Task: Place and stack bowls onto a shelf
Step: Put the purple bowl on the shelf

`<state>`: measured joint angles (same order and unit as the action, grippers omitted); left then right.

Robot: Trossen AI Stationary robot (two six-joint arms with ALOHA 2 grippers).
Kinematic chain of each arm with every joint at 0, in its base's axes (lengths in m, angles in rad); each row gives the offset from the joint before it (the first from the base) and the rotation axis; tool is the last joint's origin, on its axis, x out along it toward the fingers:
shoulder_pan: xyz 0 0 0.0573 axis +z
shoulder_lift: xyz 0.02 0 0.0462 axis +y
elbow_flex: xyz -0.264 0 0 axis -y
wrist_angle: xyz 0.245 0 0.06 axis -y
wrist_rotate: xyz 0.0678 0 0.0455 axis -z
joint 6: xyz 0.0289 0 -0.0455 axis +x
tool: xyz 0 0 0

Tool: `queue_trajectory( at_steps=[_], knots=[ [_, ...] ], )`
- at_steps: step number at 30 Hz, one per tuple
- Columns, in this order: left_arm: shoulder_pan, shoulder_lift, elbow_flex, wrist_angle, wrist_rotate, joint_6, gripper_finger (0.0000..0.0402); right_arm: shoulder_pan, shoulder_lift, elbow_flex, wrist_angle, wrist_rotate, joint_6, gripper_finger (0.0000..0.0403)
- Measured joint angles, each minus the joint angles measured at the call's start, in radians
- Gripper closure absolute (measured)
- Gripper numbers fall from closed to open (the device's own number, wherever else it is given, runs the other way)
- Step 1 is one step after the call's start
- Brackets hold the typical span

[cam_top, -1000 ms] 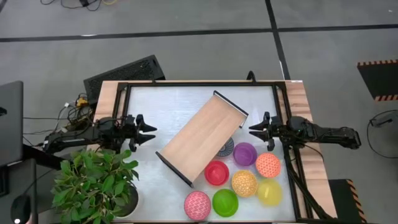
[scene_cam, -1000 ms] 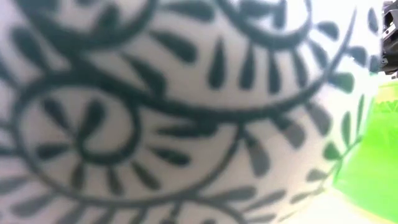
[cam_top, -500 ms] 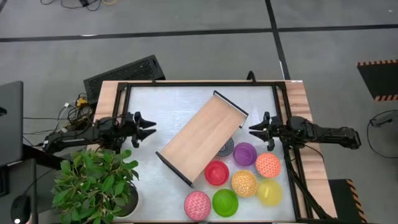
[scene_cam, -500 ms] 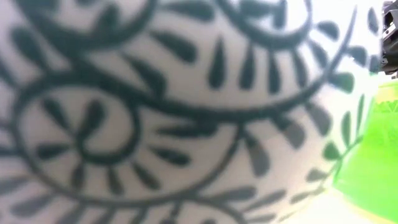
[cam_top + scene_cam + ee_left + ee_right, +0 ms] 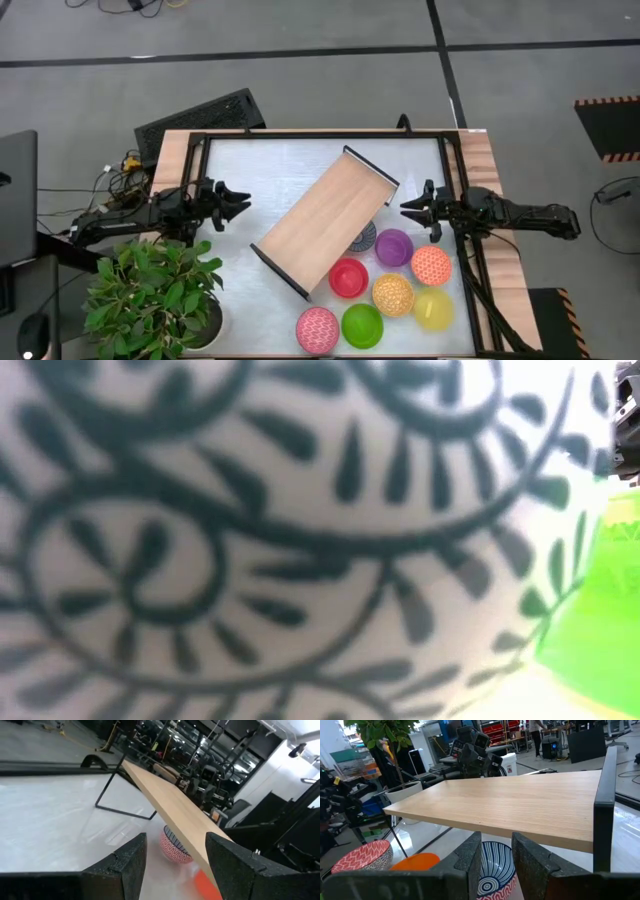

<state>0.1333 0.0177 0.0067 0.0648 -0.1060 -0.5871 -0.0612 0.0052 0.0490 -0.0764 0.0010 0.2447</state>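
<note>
On the table's left edge: left gripper [image 5: 236,199], fingers parted, holding nothing.
Right edge: right gripper [image 5: 410,207], fingers slightly parted, empty.
Table middle: shelf [image 5: 325,221], lying diagonally.
Near-right corner: bowls [image 5: 392,293] clustered beside the shelf.

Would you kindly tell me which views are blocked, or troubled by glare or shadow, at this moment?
Low view: almost filled by a white leaf-patterned surface right at the lens, with a green sliver at the right edge, so the table is hidden. Left wrist view: the white tabletop carries pale reflections. Right wrist view: the blue-striped bowl sits shaded beneath the shelf. High view: evenly lit, unobstructed.
</note>
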Motion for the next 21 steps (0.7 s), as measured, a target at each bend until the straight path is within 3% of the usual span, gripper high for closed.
queue_trajectory(
  at_steps=[4,7,11,14,16,21],
  knots=[
    [0.0,0.0,0.0,0.007,-0.003,0.009,0.0211,0.0,0.0,0.0,0.0,0.0,0.0,0.0269],
    [0.0,0.0,0.0,0.092,-0.03,-0.099,0.0211,0.0,0.0,0.0,0.0,0.0,0.0,0.0269],
    [0.0,0.0,0.0,0.342,0.007,-0.288,0.0211,0.0,0.0,0.0,0.0,0.0,0.0,0.0269],
    [-0.001,0.0,0.0,0.548,-0.035,-0.381,0.0211,0.0,0.0,0.0,0.0,0.0,0.0,0.0269],
    [-0.001,-0.001,0.013,0.634,-0.087,-0.38,0.0211,0.0,0.0,0.0,0.0,0.0,0.0,0.0269],
    [0.0,0.003,0.123,0.627,-0.167,-0.246,0.0211,0.0,0.0,0.0,0.005,0.0,0.0,0.0269]
  ],
)
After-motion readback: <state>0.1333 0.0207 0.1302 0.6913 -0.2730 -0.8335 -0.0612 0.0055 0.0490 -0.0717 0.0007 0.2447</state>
